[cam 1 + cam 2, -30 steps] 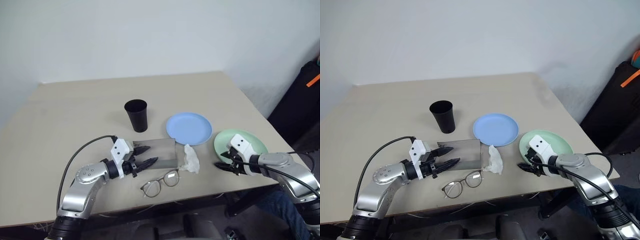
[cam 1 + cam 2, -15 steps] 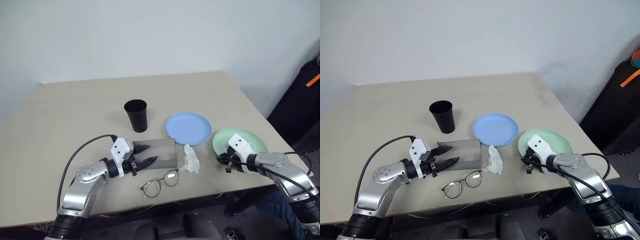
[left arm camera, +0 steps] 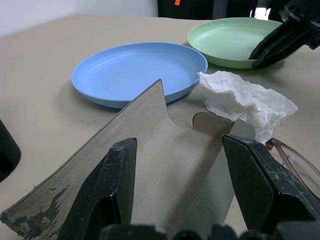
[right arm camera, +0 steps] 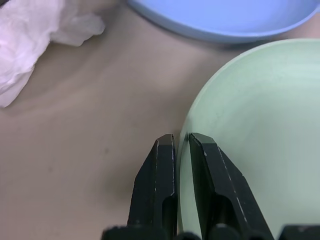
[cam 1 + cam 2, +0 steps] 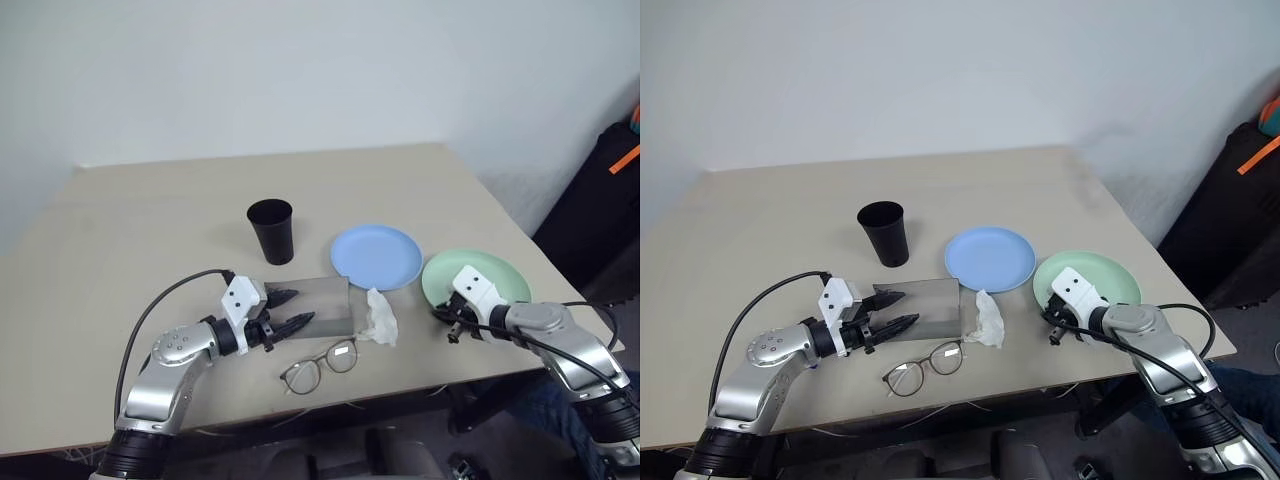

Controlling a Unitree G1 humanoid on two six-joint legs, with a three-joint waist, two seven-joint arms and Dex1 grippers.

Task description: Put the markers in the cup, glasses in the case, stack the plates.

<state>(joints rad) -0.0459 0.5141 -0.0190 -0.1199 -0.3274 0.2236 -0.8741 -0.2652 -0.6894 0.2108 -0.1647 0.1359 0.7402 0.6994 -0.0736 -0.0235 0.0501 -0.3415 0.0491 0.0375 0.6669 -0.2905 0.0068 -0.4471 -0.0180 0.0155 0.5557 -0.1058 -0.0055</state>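
Since a second ago my right gripper (image 4: 181, 150) has pinched its fingers together on the near-left rim of the mint green plate (image 5: 490, 275), and that plate has slid a little toward the light blue plate (image 5: 377, 256); the two rims now sit just beside each other without overlapping. In the right wrist view I see one black finger under the rim edge and one on top, nearly closed, so I read that as a grip on the green plate.

My left gripper (image 5: 290, 310) has not shifted. Its fingers stand spread wide on either side of the near end of the grey case (image 5: 325, 305), which lies flat on the beige table (image 5: 150, 230). From the left wrist view I cannot tell whether the pads actually press the case or only flank it.

The glasses (image 5: 320, 367) lie on the table in front of the case, toward the near edge, lenses up, not in the case. A crumpled white tissue (image 5: 381, 318) sits just beside the case's right end, between it and the green plate. The black cup (image 5: 271, 231) stands upright behind the case, apart from it and to the left of the blue plate. I see no markers on the table, and cannot tell what the cup holds.
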